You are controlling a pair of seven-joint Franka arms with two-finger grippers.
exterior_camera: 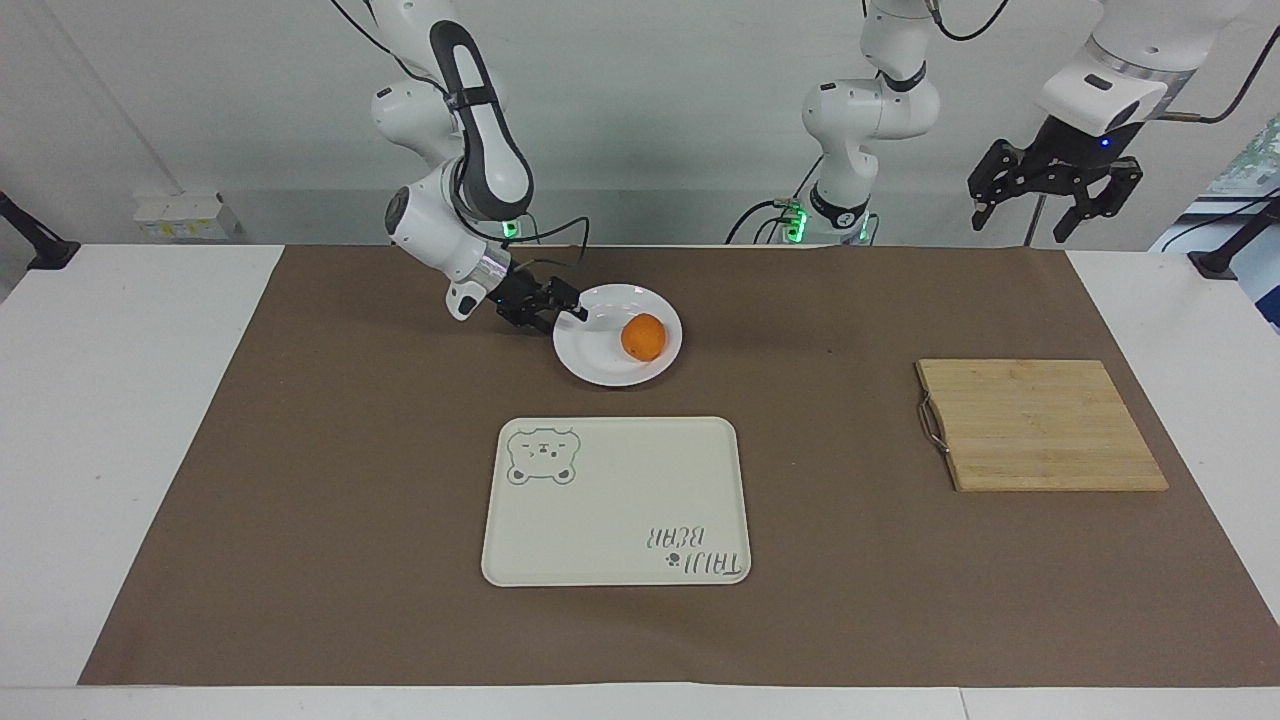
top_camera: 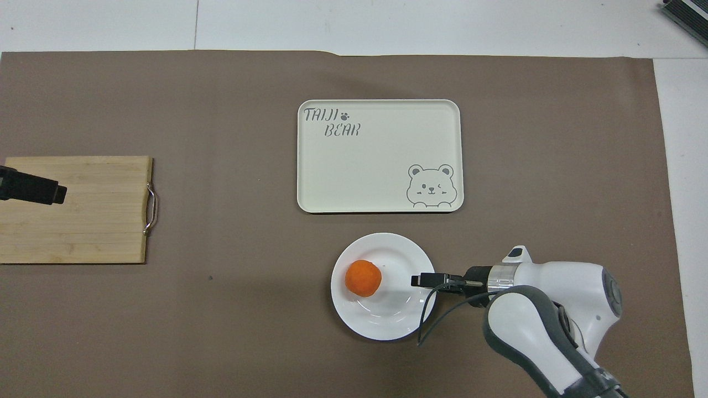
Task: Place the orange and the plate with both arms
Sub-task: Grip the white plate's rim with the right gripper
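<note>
Brown mat [exterior_camera: 350, 480]: bright round orange [exterior_camera: 643, 336] on glossy white plate [exterior_camera: 600, 368]

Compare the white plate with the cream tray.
The plate is round, plain and glossy; the tray is rectangular, with a bear drawing and lettering. The plate holds the orange; the tray holds nothing. The plate lies nearer the robots. Both are pale and shallow-rimmed.

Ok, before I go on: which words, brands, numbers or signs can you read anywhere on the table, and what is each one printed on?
"TAIJI BEAR", grey lettering in two lines with a small paw print after the first: on the rectangular cream tray, which also carries a line drawing of a bear.

Nothing readable on the round white plate, the small round orange, the bamboo cutting board, the brown table mat or either arm.
</note>
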